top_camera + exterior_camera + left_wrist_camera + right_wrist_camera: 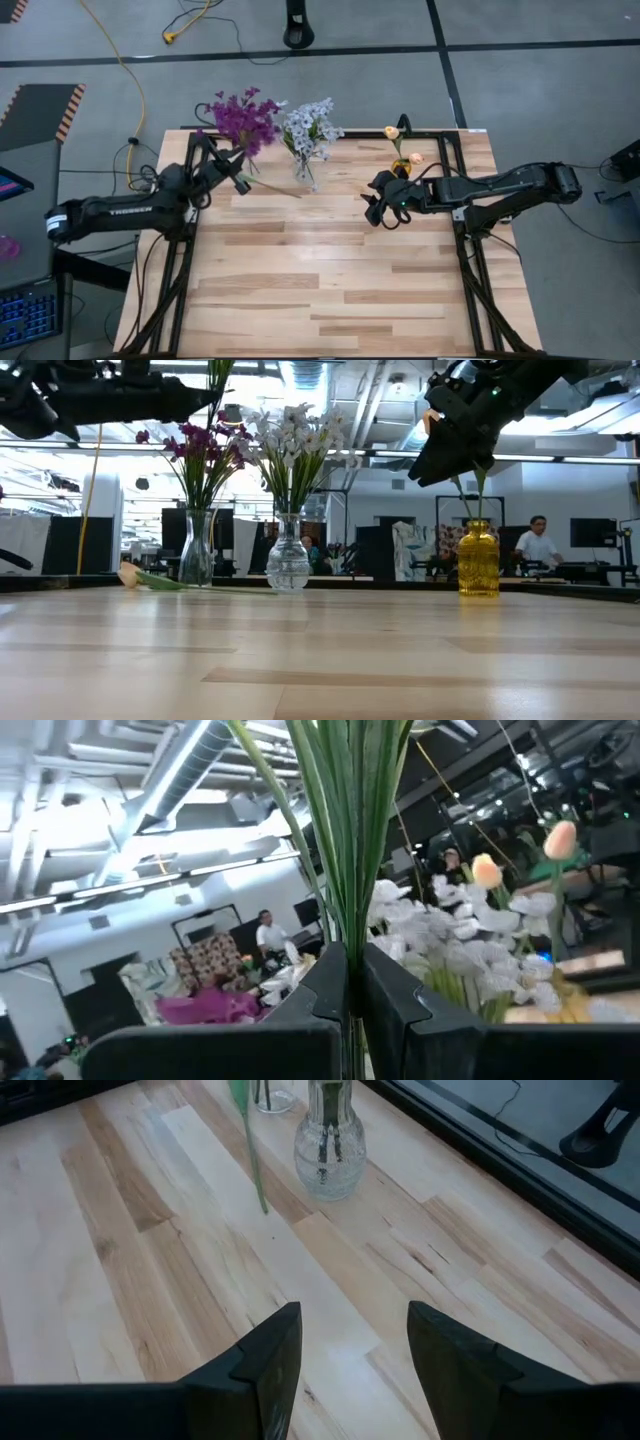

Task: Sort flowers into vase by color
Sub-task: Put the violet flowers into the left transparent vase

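Note:
Purple flowers [243, 118] stand in a clear vase [197, 555] at the table's far left. Pale blue-white flowers [310, 125] fill a second clear vase [288, 565] beside it. Peach buds [392, 132] rise from a yellow vase [478, 558] at the far right. One peach-budded sprig [130, 574] lies flat on the table, and its stem [275, 188] shows in front of the clear vases. My left gripper [240, 175] is raised over the purple vase and shut on green stems. My right gripper [372, 207] hangs open above the table near the yellow vase. My left gripper pinches a bundle of green stems and leaf blades [350, 935] between its two fingers [322, 985]. The blades run on well past the fingertips and stick up above the gripper [215, 372]. Which flower head they belong to I cannot tell.
The table's near half is bare wood [330, 290]. A black frame rail [470, 260] runs along the right edge. The vases stand in a row along the far edge. A person [537, 540] sits in the room beyond the table.

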Robot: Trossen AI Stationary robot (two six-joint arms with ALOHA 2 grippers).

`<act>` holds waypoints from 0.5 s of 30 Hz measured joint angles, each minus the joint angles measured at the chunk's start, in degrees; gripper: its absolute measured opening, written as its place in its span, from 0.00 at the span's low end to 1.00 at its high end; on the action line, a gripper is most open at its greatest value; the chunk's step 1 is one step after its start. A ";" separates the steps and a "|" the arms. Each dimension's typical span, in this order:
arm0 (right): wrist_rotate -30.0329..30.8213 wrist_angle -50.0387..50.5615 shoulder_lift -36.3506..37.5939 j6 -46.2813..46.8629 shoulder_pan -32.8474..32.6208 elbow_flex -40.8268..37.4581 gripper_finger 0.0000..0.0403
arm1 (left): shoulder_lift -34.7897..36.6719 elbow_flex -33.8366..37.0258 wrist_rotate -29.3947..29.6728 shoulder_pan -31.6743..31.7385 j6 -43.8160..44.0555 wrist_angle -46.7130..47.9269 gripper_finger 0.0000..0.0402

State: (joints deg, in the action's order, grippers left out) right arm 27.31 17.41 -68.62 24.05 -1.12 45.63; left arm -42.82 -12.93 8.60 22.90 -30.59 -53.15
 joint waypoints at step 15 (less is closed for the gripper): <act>0.00 0.09 0.00 0.00 0.02 0.00 0.52 | -14.11 0.02 -3.07 9.45 0.28 -11.58 0.00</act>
State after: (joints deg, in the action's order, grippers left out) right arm 27.31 17.50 -68.62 24.05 -1.11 45.63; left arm -56.93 -12.91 5.52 32.35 -30.31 -64.73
